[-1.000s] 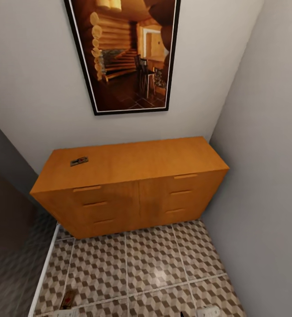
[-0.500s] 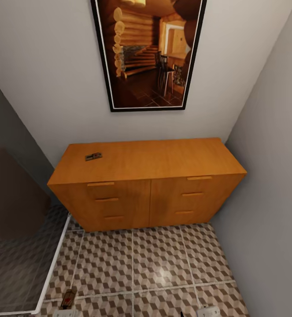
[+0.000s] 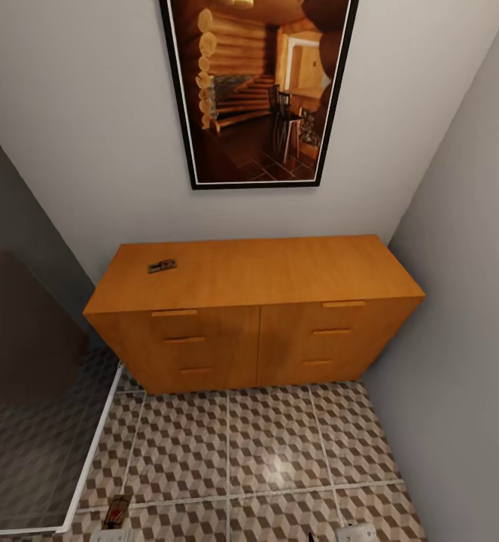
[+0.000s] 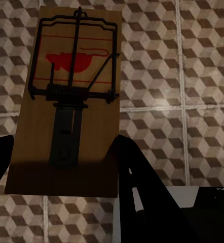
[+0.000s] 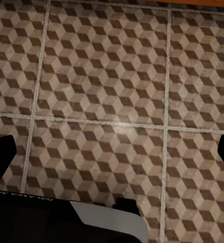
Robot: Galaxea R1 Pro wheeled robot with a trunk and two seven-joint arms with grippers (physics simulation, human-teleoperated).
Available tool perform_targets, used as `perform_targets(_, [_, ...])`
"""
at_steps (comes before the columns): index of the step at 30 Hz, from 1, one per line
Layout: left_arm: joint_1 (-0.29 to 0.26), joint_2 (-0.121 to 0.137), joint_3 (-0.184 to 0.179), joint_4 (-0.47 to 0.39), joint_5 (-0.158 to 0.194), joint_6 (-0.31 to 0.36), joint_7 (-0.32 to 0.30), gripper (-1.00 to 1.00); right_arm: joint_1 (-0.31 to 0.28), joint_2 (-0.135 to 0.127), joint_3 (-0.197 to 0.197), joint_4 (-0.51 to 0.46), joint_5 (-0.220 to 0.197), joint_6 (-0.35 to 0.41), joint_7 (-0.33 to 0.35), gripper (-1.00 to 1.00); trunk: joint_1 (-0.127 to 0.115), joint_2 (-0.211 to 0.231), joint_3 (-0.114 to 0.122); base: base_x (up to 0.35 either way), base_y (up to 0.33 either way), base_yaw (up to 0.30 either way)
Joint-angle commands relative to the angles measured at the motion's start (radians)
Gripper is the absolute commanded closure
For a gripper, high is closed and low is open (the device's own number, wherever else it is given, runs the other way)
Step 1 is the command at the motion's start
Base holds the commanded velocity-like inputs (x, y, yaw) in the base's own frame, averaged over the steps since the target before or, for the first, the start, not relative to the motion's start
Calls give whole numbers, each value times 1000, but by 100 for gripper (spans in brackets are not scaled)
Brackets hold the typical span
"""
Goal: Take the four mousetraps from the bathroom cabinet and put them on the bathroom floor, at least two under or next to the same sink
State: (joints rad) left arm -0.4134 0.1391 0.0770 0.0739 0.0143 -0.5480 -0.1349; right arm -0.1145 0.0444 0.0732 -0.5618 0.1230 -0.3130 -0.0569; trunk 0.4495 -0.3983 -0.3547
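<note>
A long orange-brown cabinet (image 3: 255, 312) is standing against the far wall of a tiled bathroom corner, its slim bar handles facing the robot and a large framed picture of a log-cabin interior (image 3: 258, 89) hanging on the wall above it. One mousetrap (image 3: 162, 266) is lying flat on the cabinet's top, near its far left corner.

The bathroom floor (image 3: 272, 459), tiled in a brown, beige and white cube pattern with pale grout lines, is stretching from the foot of the cabinet toward the robot. To the left a white-edged, greyish translucent panel (image 3: 38, 452) is bordering the tiles.

At the near left edge of the head view a second mousetrap (image 3: 116, 512) is showing just above the left arm. In the left wrist view that same trap (image 4: 71, 96) is sitting between the dark fingers (image 4: 137, 182) of the left gripper (image 4: 61, 157), its wooden board, black wire spring and red mouse mark facing the camera, the patterned floor behind it. The fingers are pressing against the board's two long edges, holding it clear of the tiles.

In the right wrist view the right gripper (image 5: 114, 152) is hanging over bare tiles, its two dark fingers (image 5: 1, 152) spread wide at either side of the frame with nothing between them.
</note>
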Motion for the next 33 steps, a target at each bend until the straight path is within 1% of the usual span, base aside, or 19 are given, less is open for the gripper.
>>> perform_targets(1, [-2,1,8,4,-2,-6,-3,100,-1,0,1,0,10,-1,-6,-100,0,-2,-2,0,0,0])
perform_targets(10, [-2,1,9,4,-2,-6,-3,100,-1,0,-1,0,10,-3,-6,-100,0,-2,-2,-33,0,0])
perform_targets(16, [-1,1,8,5,-2,-6,-3,100,-1,0,-1,0,10,-2,-6,-100,0,-2,-2,-279,-2,0])
perform_targets(21, [-1,0,9,4,-2,-6,-3,100,-1,0,-1,-1,10,-2,-6,-100,0,-2,-2,-249,-83,0])
perform_targets(28, [-1,0,9,4,-2,-6,-3,100,-1,0,0,0,10,-2,-7,-100,0,-2,-2,-37,-18,8])
perform_targets(33, [-1,-1,8,5,-2,-6,-3,100,-1,1,1,0,10,-1,-7,-100,0,-2,-2,-4,-44,176])
